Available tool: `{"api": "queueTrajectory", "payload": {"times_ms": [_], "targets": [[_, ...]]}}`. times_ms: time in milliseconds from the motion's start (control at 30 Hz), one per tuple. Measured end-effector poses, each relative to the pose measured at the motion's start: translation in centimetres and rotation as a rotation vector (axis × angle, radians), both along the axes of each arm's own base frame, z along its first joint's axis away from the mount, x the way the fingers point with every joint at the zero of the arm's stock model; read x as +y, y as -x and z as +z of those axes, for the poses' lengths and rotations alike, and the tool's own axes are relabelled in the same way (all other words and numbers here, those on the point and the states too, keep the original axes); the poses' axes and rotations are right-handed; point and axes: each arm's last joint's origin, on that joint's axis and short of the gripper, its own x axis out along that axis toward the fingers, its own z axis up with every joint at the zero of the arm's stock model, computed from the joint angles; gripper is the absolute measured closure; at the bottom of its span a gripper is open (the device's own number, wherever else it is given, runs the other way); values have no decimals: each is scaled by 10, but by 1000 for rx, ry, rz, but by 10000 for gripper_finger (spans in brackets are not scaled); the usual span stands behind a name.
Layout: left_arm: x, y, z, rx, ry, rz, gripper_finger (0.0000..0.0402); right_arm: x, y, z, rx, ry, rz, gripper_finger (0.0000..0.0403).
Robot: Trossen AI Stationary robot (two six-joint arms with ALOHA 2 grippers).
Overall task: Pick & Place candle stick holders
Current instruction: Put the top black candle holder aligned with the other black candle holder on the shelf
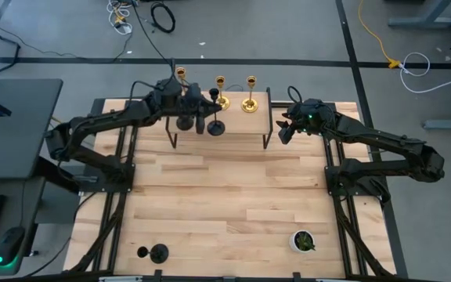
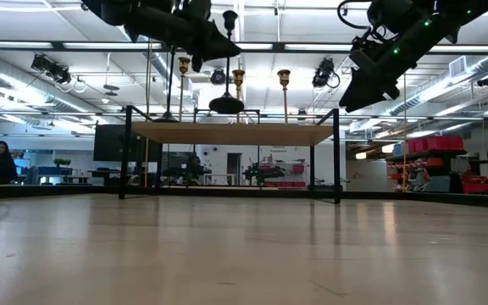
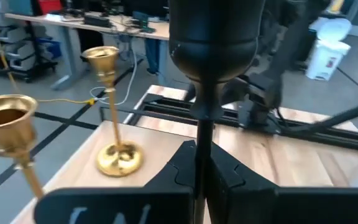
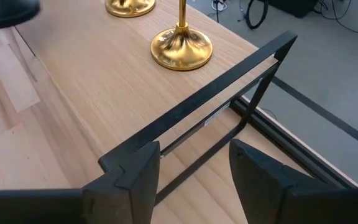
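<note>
The pale butcher-block wooden worktop (image 1: 225, 196) carried a low wooden shelf on a black metal frame (image 1: 219, 133) along its far edge. The dark left arm (image 1: 108, 117) reached over that shelf, while the dark right arm (image 1: 382, 145) hung beside the shelf's right end. The left gripper (image 3: 202, 171) had its jaws clamped on the thin stem of a matte black candle stick holder (image 3: 211, 43), which stood upright with its round base (image 2: 226, 105) lifted just clear of the shelf top. The right gripper (image 4: 191, 171) held its jaws about half open above the black frame rail, gripping nothing. Three shiny gold candle stick holders stood upright in a row along the shelf's back: one (image 1: 181, 74) at the left, one (image 1: 220, 92) in the middle and one (image 1: 250, 95) on the right. A second black holder (image 1: 186, 123) stood on the shelf beneath the left arm. A third black holder (image 1: 153, 253) stood upright near the worktop's front left corner. A small white pot with a green plant (image 1: 303, 241) sat near the front right corner.
</note>
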Motion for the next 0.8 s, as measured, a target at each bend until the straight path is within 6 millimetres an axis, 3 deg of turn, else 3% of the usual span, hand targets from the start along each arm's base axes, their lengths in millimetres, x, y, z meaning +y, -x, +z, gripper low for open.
{"api": "queueTrajectory", "payload": {"times_ms": [367,800], "targets": [[13,-19,-23,23,-8,71,392,0,0,0,1,0,0,209],[15,-19,-19,-7,-43,97,392,0,0,0,0,0,0,209]]}}
